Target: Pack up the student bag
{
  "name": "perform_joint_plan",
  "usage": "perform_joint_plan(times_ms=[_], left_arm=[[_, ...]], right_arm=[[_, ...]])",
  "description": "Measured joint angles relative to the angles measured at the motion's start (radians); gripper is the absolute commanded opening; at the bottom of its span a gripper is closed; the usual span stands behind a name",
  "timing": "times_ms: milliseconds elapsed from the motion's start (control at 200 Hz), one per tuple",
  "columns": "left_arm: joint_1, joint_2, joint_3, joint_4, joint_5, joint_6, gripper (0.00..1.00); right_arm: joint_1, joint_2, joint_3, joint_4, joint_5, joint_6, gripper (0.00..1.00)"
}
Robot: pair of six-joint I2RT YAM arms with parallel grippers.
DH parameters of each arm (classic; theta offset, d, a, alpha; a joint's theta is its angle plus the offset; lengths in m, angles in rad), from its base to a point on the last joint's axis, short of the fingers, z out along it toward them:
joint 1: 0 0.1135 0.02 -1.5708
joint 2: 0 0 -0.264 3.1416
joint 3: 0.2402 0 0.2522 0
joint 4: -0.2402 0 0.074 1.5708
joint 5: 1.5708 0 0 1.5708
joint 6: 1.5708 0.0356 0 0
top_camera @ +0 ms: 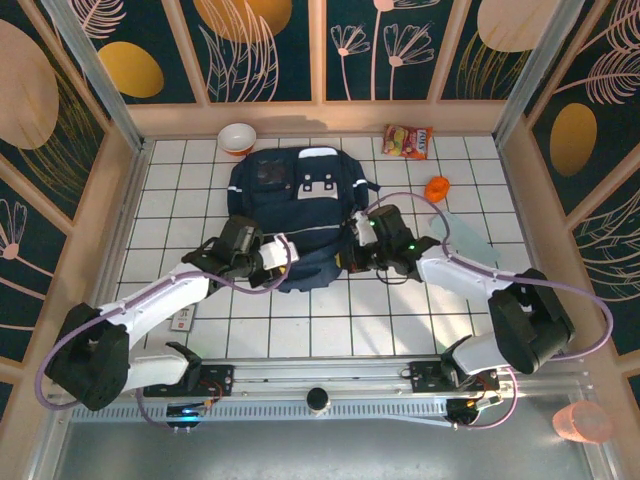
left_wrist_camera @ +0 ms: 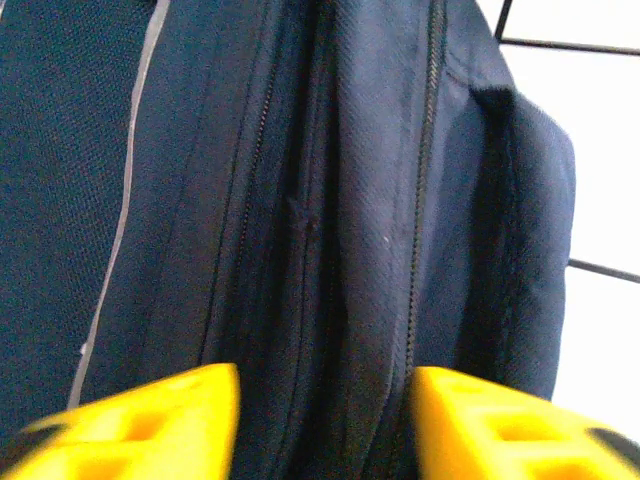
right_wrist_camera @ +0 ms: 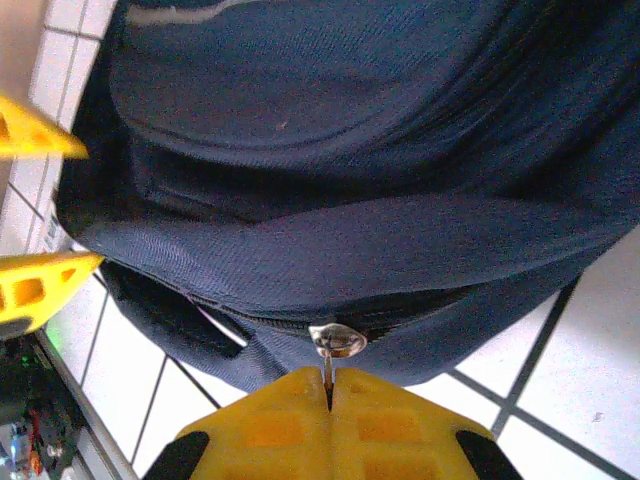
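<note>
**tilefan:** Two arms on the bag (top_camera: 300,200) at once, so which step is this? It's lying flat in the middle of the table (top_camera: 330,320), front face up, and I don't see anything going in.

**zip_nerd:** Opening step, I'd say. The right pincer (right_wrist_camera: 330,395) is clamped fully shut on the zip pull (right_wrist_camera: 337,342). That little metal tab sits right in the seam between its fingers, at the bag's near edge. The left pincer (left_wrist_camera: 325,400) is roughly half open, fingers astride a fold of navy cloth with a zip line (left_wrist_camera: 425,200) running up it, on the near-left side. Can't tell if the pads actually press the cloth or just hang over it.

**tilefan:** So left braces, right pulls?

**zip_nerd:** That's my read. The next move calls for the left to close on that fold so the bag can't slide. Then the right drags the tab along the zip's curve, pulling in line with the teeth. If it goes off-line, I'd guess the tab slips out or the whole bag skates over the tiles, since the cloth is floppy.

**tilefan:** And the packing itself?

**zip_nerd:** Not started, by the look of it. The snack packet (top_camera: 407,141) and bowl (top_camera: 237,137) sit at the far edge, apart from the bag.
</note>
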Motion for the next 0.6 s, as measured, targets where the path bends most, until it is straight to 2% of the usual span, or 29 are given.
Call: perform_joint_plan(times_ms=[155,275,380,525,600], left_arm=[[-0.051,0.049,0.084,0.018,0.037,-0.049,0.72],[-0.099,0.133,0.14,0.062,0.05,-0.066,0.7],[-0.111,0.222,0.165,0.083,0.048,-0.078,0.52],[-0.111,0.279,0.168,0.095,0.04,-0.081,0.11],[-0.113,0.265,0.167,0.095,0.047,-0.087,0.01]], right_arm=[[0.06,0.043,0.032,-0.009,0.021,0.002,0.0],[0.074,0.044,0.05,-0.009,0.026,0.002,0.0],[0.076,0.035,0.051,-0.016,0.032,0.006,0.0],[0.07,0.011,0.049,-0.036,0.062,0.018,0.0],[0.04,0.002,0.035,-0.033,0.067,0.026,0.0]])
